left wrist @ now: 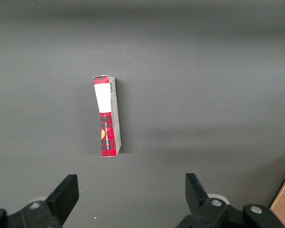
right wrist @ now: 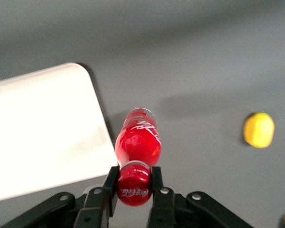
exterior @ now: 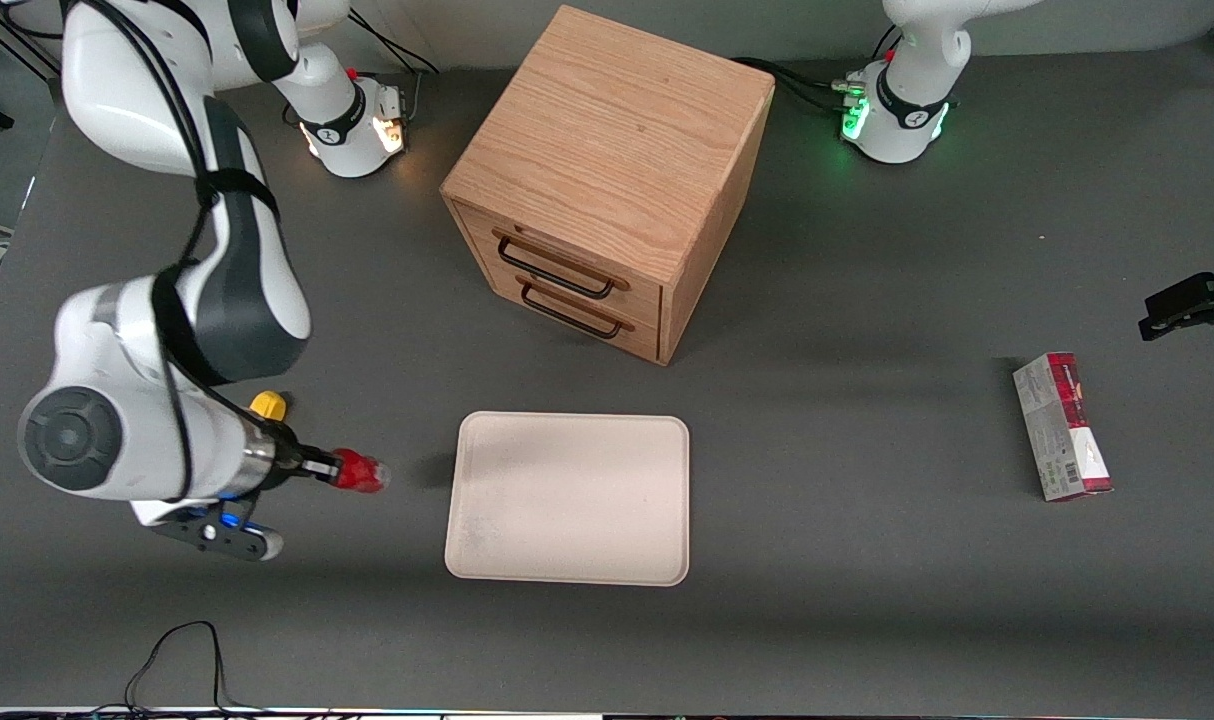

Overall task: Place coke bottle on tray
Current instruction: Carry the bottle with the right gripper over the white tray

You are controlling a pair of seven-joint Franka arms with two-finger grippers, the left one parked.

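Observation:
The small red coke bottle (exterior: 358, 472) (right wrist: 138, 142) hangs above the table with my right gripper (exterior: 329, 468) (right wrist: 134, 183) shut on its red cap, a black finger on each side. It is held beside the short edge of the cream-white tray (exterior: 570, 497) (right wrist: 42, 128), toward the working arm's end, with a gap between them. The bottle's shadow falls on the table close to that tray edge. The tray lies flat, nearer the front camera than the oak cabinet, and carries nothing.
An oak drawer cabinet (exterior: 607, 180) with two black handles stands farther from the front camera than the tray. A yellow lemon-like lump (exterior: 268, 405) (right wrist: 259, 129) lies close by my wrist. A red-and-grey carton (exterior: 1062, 427) (left wrist: 107, 116) lies toward the parked arm's end.

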